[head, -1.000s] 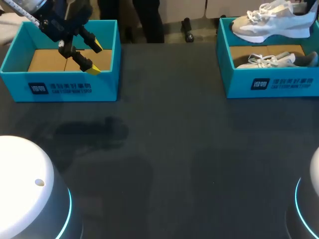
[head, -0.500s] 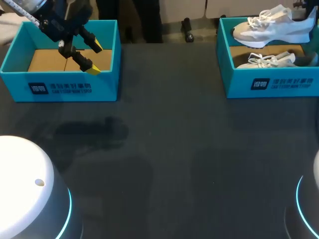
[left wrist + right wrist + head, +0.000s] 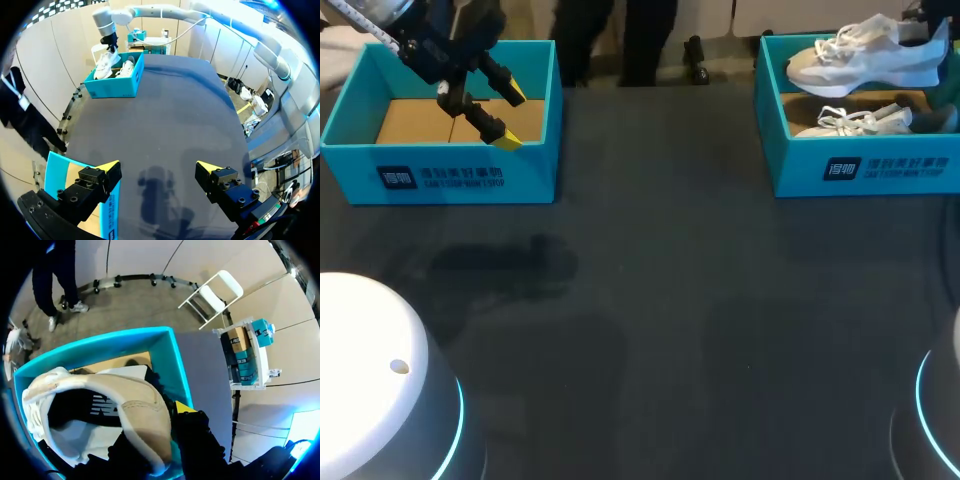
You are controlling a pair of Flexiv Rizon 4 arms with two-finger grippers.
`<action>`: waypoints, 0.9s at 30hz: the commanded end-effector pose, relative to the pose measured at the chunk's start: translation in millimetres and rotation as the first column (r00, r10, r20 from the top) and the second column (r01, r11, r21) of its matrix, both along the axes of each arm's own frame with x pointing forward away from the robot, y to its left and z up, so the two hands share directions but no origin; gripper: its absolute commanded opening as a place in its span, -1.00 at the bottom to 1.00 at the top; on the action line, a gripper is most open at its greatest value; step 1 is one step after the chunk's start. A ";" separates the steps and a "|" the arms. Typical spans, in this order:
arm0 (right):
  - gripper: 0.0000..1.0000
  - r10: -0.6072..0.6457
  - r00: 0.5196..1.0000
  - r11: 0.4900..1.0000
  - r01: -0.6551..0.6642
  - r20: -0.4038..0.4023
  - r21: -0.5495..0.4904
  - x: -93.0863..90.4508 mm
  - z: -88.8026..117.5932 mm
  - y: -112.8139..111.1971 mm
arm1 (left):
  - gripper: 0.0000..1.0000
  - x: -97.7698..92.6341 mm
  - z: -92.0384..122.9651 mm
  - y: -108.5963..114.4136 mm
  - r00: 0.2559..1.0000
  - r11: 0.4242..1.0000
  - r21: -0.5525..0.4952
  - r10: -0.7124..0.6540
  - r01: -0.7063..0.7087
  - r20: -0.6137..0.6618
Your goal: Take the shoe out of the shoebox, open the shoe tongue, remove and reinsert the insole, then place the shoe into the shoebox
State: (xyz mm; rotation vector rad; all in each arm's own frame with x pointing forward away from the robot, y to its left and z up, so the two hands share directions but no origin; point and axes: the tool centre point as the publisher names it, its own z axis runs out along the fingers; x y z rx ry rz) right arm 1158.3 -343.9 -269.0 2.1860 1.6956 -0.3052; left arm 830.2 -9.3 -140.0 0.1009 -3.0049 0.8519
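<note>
A beige-and-white shoe (image 3: 865,55) hangs tilted above the right teal shoebox (image 3: 860,170), heel toward the far right. My right gripper (image 3: 161,416) is shut on its heel collar; one yellow tip shows beside the heel, the other is hidden behind the shoe (image 3: 100,405). A second white shoe (image 3: 860,120) lies inside that box. My left gripper (image 3: 509,116) hovers open over the left teal box (image 3: 440,175), holding nothing. In the left wrist view the left gripper (image 3: 159,167) is spread wide, with the held shoe (image 3: 105,62) far ahead over the right shoebox (image 3: 117,82).
The left box holds only brown cardboard (image 3: 405,120) on its floor. Dark tabletop (image 3: 670,300) stretches between the two boxes. Two white rounded robot bases (image 3: 380,390) sit at the near corners.
The right gripper has brought the shoe a little lower and further toward the far right above its box. The left arm has stayed still.
</note>
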 end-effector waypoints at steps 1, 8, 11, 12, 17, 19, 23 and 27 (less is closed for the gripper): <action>-1.00 0.001 1.000 1.000 -0.001 0.000 -0.005 6.0 -6.5 -1.4 | 1.00 -0.2 0.0 0.1 1.000 1.000 0.002 -0.001 0.001 0.001; -1.00 0.014 1.000 1.000 -0.014 0.002 -0.007 9.2 -20.8 -1.5 | 1.00 -0.2 0.0 0.1 1.000 1.000 0.002 -0.001 0.001 0.001; -1.00 0.019 1.000 1.000 -0.019 0.000 -0.004 10.8 -26.8 -1.4 | 1.00 -0.2 0.0 0.1 1.000 1.000 0.002 -0.001 0.001 0.001; -1.00 0.019 1.000 1.000 -0.019 0.001 -0.002 11.2 -28.3 -1.4 | 1.00 -0.2 0.0 0.1 1.000 1.000 0.002 -0.001 0.001 0.001; -1.00 0.037 0.999 0.999 -0.037 0.011 -0.002 13.0 -36.1 -1.8 | 1.00 -0.2 0.0 0.1 1.000 1.000 0.002 -0.001 0.001 0.001; -1.00 0.042 0.999 0.999 -0.042 0.008 -0.003 13.1 -40.2 -2.5 | 1.00 -0.2 0.0 0.1 1.000 1.000 0.002 -0.001 0.001 0.001; -1.00 0.043 0.999 0.999 -0.043 0.007 0.007 12.0 -45.6 -4.4 | 1.00 -0.2 0.0 0.1 1.000 1.000 0.002 -0.001 0.001 0.001; -1.00 0.047 0.999 0.999 -0.047 -0.001 0.012 10.0 -52.1 -5.3 | 1.00 -0.2 0.0 0.1 1.000 1.000 0.002 -0.001 0.001 0.001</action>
